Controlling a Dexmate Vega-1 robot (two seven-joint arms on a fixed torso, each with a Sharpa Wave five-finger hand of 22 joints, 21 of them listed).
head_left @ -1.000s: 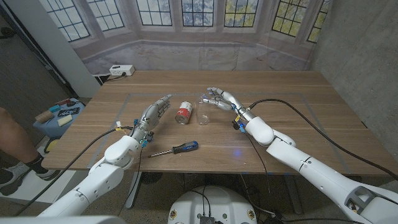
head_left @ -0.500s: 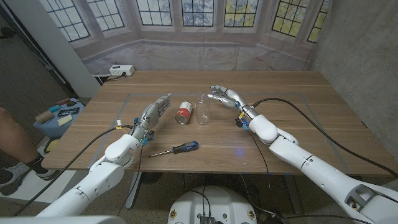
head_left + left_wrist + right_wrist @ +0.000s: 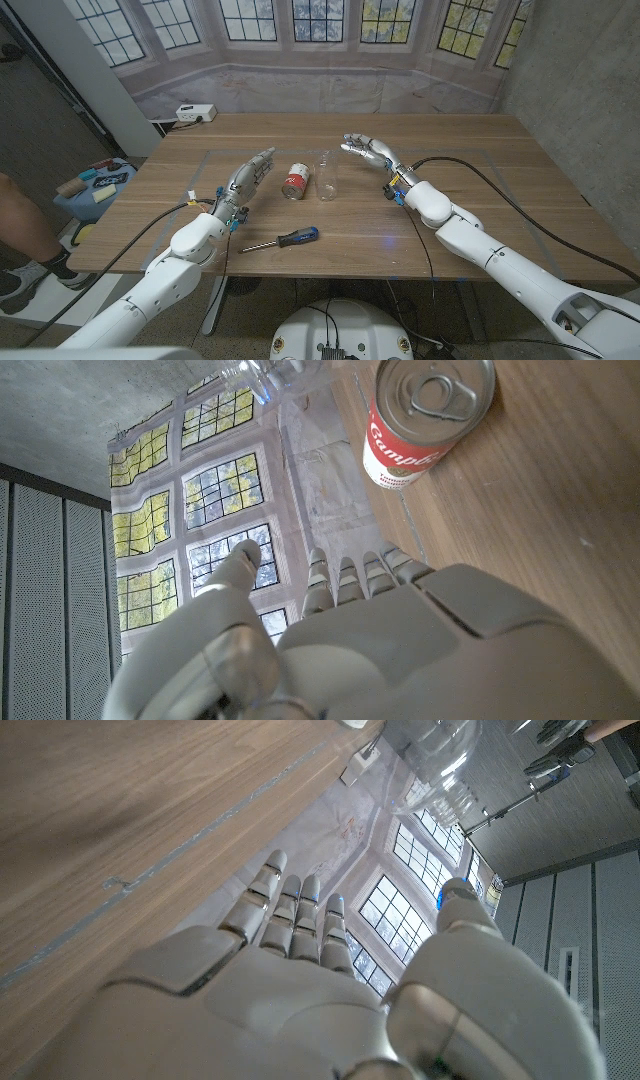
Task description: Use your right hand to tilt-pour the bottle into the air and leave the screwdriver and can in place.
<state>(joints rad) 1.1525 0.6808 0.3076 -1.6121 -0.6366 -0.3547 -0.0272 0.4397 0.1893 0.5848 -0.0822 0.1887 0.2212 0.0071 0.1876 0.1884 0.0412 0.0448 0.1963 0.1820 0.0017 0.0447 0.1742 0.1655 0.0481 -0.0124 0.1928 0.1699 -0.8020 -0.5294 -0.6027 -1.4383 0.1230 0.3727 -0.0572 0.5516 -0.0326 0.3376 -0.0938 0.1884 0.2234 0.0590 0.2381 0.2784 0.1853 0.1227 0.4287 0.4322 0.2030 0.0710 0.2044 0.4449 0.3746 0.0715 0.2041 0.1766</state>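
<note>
1. Near the table's [image 3: 470, 200] middle stands a clear plastic bottle [image 3: 328, 174], upright, just right of a soup can [image 3: 295, 181].
2. Soup can: red and white label; in the left wrist view the script reads "Campbell's" [image 3: 420, 422], partly cut off by the curve; pull-tab lid facing the near edge.
3. Right hand [image 3: 368, 150]: up off the table, to the bottle's right and a little beyond it, apart from it. Fingers spread and straight, nothing held; the right wrist view shows the same open palm [image 3: 290, 990].
4. Left hand [image 3: 250, 175]: left of the can, fingers stretched out together toward the far side, holding nothing, not touching the can.
5. Screwdriver [image 3: 282, 240]: lies toward the near edge, blue and black handle to the right, shaft pointing left, well apart from both hands.
6. White power strip [image 3: 196, 113] at the far left corner.
</note>
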